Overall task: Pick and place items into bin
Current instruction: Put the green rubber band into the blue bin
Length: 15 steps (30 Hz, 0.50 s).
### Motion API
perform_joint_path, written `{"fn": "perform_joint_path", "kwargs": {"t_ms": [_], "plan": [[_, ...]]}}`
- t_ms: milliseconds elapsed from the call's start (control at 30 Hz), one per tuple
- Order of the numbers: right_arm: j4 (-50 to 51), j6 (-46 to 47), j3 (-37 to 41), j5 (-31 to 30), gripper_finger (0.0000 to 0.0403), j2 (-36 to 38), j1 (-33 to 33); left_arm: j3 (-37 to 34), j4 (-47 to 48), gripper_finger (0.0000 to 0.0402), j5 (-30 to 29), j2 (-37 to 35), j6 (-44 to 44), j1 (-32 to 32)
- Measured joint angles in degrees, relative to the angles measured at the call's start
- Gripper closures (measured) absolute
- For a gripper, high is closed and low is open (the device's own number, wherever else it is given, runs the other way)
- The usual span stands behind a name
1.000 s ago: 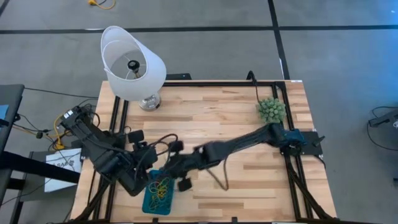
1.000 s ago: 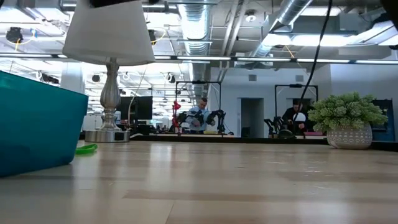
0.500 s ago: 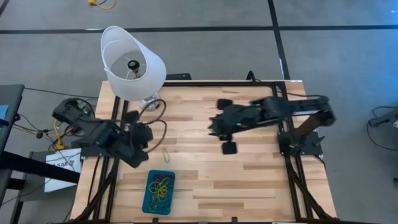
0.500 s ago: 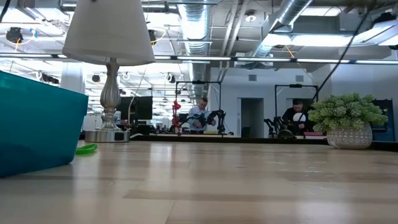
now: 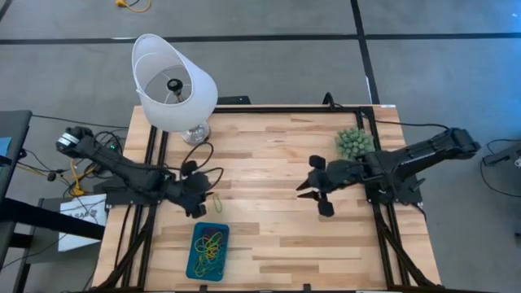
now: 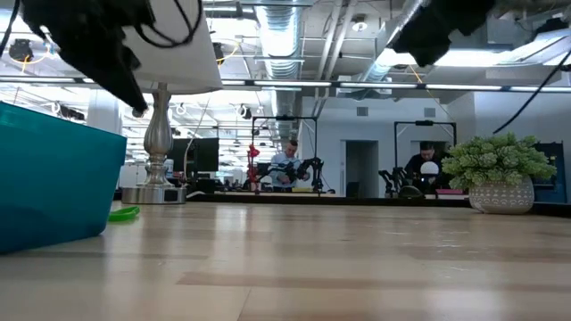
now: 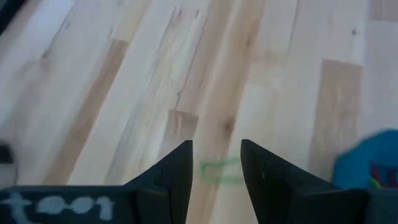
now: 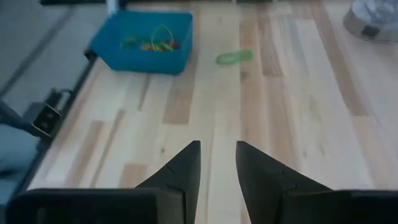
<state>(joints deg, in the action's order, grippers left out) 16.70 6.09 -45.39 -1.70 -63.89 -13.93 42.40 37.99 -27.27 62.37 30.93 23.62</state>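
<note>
- The right gripper (image 5: 313, 185) has pulled back from the middle of the table to the right side, near the plant ball (image 5: 355, 143); its fingers stand slightly parted and hold nothing.
- The left gripper (image 5: 198, 195) has shifted right and now hangs just left of the green band (image 5: 217, 202), fingers a little apart and empty.
- The bin (image 5: 208, 251), near the front edge, already holds a tangle of bands (image 5: 211, 245).
- Judged from this, one loop remains, and the left arm is lined up to take it.
</note>
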Motion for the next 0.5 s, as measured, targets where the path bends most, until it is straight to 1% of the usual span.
{"fn": "perform_joint_path", "kwargs": {"t_ms": [67, 133, 233, 367, 500], "plan": [[-5.5, 0.0, 4.5, 0.1, 0.0307, 1.6, -0.3, -2.4, -4.3, 0.0276, 1.1, 0.3, -2.3, -2.4], [-10.0, 0.0, 8.2, 0.2, 0.0307, 2.2, -0.4, -4.4, -7.4, 0.0276, 5.0, 0.7, -2.3, -5.3], [-15.3, 0.1, 11.9, 0.1, 0.0307, 1.7, -0.3, -6.5, -8.7, 0.0276, 10.3, 0.6, 0.5, -8.6], [-16.7, 0.1, 13.3, 0.2, 0.0307, 0.0, -0.3, -8.6, -8.9, 0.0276, 11.4, 0.6, 1.6, -10.9], [-17.5, 0.1, 13.4, 0.2, 0.0307, -1.6, -0.2, -11.0, -12.9, 0.0276, 11.9, 1.4, 2.3, -11.5]]}}
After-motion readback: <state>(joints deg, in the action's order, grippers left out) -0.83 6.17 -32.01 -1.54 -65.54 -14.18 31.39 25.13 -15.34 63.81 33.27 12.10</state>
